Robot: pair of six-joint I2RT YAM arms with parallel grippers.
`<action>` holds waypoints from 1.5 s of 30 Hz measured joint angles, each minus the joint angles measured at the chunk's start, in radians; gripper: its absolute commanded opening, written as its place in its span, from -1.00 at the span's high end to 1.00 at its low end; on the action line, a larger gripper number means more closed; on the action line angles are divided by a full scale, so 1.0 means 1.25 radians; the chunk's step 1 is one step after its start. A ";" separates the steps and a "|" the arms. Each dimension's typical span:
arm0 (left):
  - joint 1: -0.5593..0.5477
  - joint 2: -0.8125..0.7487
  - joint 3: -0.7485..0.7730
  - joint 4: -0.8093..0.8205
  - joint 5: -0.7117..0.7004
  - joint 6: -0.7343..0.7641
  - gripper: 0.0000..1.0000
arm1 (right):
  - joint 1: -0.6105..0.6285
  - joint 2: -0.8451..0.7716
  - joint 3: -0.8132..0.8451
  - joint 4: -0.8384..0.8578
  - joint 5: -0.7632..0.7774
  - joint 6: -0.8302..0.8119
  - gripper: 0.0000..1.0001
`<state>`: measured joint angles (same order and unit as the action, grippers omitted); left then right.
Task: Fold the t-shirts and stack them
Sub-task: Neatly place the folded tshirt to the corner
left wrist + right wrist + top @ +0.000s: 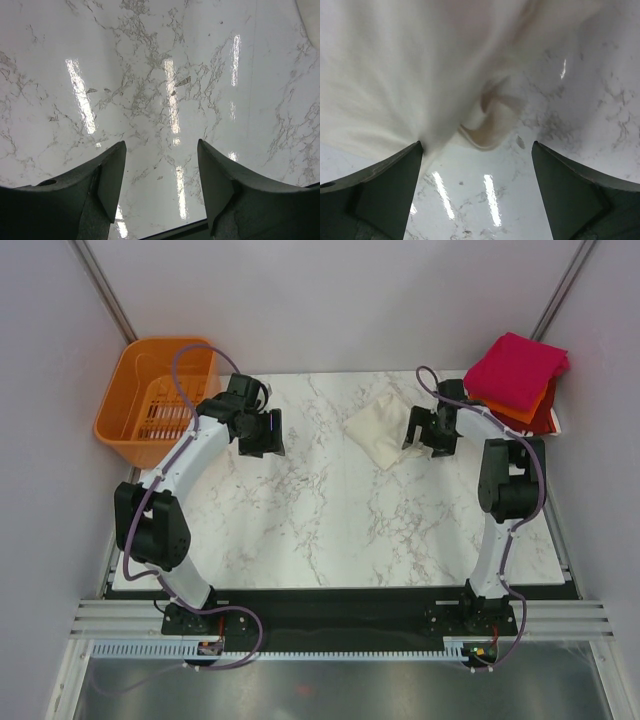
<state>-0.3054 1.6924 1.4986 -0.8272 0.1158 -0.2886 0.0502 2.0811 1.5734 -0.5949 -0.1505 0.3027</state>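
A cream-white t-shirt [378, 430] lies folded into a small bundle on the marble table [330, 530], at the back centre. My right gripper [424, 438] hovers just right of it, open. In the right wrist view the cream cloth [405, 75] fills the space ahead of the gripper [476, 145], and its edge touches the left fingertip [412, 152]; a loose edge of it is between the fingers. A stack of folded t-shirts sits at the back right corner, magenta-pink [513, 370] on top of orange [530, 408] and dark red [545, 420]. My left gripper [262, 438] [161, 142] is open over bare marble.
An orange slotted plastic basket [150, 390] stands on the table's back left corner. Grey walls close in on both sides. A corner of the cream shirt [312, 15] shows at the top right of the left wrist view.
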 measured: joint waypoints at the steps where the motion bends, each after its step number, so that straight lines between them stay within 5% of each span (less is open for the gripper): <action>1: 0.000 0.000 0.000 0.000 0.000 0.000 -0.33 | -0.008 -0.013 -0.035 0.018 -0.001 0.012 -0.96; 14: 0.000 0.001 0.000 0.000 0.000 0.000 -0.33 | -0.038 0.009 -0.063 0.207 0.015 0.157 -0.94; 18: 0.000 0.001 0.000 0.000 0.000 0.000 -0.33 | -0.038 0.039 -0.042 0.269 0.014 0.196 -0.80; 21: 0.000 0.001 0.000 0.000 0.000 0.000 -0.33 | -0.038 0.051 -0.044 0.309 0.011 0.222 -0.39; 23: 0.000 0.001 0.000 0.000 0.000 0.000 -0.33 | -0.038 0.061 -0.046 0.334 0.001 0.237 0.32; 24: 0.000 0.001 0.000 0.000 0.000 0.000 -0.33 | -0.039 0.066 -0.046 0.345 -0.005 0.246 0.48; 28: 0.000 0.001 0.000 0.000 0.000 0.000 -0.33 | -0.037 0.093 -0.043 0.375 -0.032 0.257 0.88; 32: 0.000 0.001 0.000 0.000 0.000 0.000 -0.33 | -0.035 0.116 0.047 0.273 -0.035 0.208 0.91; 45: 0.000 0.001 0.000 0.000 0.000 0.000 -0.33 | -0.016 0.172 0.652 -0.173 -0.024 -0.016 1.00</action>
<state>-0.3054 1.6932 1.4986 -0.8272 0.1158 -0.2890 0.0296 2.2963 2.3882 -0.8112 -0.1810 0.2829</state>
